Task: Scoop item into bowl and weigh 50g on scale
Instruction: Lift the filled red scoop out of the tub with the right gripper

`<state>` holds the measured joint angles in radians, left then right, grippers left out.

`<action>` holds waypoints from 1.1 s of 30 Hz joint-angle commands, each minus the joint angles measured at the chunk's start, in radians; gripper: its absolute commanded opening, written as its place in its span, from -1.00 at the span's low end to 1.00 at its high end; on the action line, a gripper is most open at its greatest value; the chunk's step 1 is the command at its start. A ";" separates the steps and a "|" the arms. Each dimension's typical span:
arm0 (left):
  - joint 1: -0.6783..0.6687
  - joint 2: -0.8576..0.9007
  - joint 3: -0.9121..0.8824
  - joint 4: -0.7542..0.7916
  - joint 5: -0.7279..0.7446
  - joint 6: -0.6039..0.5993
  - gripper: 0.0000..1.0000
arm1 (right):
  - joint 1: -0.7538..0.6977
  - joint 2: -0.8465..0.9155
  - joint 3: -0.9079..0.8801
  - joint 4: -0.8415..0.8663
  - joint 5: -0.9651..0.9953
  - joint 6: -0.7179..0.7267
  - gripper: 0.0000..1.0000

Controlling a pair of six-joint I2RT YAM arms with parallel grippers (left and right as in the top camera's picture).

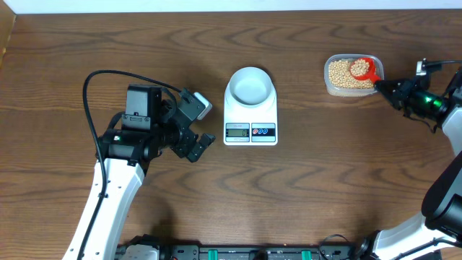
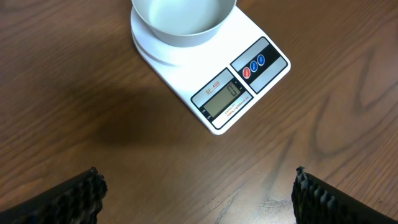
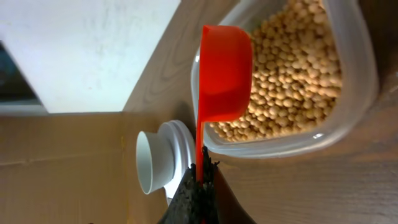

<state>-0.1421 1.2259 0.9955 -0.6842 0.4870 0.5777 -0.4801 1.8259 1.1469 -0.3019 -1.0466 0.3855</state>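
Two claws are in view. The left claw (image 1: 204,124) stands with its jaws fully apart, holding nothing, over the brown wooden bench (image 1: 325,188) just left of the white flat rectangular digital scale (image 1: 250,132). The small round white bowl (image 1: 250,85) sits on the scale's platform, behind the grey display (image 2: 222,99) and the two round buttons (image 2: 254,65). The right claw (image 1: 382,87) is clamped together on the thin handle of the red plastic scoop (image 1: 364,68). The scoop's cup is above the clear rounded-rectangular plastic tub (image 1: 327,81), at its right end. The small round tan-yellow beans (image 1: 338,74) fill the tub; the overhead view shows some in the cup. The tub rests at the bench's far right, well apart from the scale.
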 commanded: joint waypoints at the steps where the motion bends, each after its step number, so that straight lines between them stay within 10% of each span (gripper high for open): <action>1: 0.002 -0.005 0.022 -0.004 -0.009 0.013 0.96 | 0.008 0.007 0.010 0.026 -0.071 0.016 -0.98; 33: 0.002 -0.005 0.022 -0.004 -0.009 0.013 0.96 | 0.164 0.007 0.011 0.190 -0.090 0.177 -0.98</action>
<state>-0.1421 1.2259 0.9955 -0.6846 0.4866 0.5777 -0.3363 1.8259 1.1469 -0.1303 -1.1069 0.5289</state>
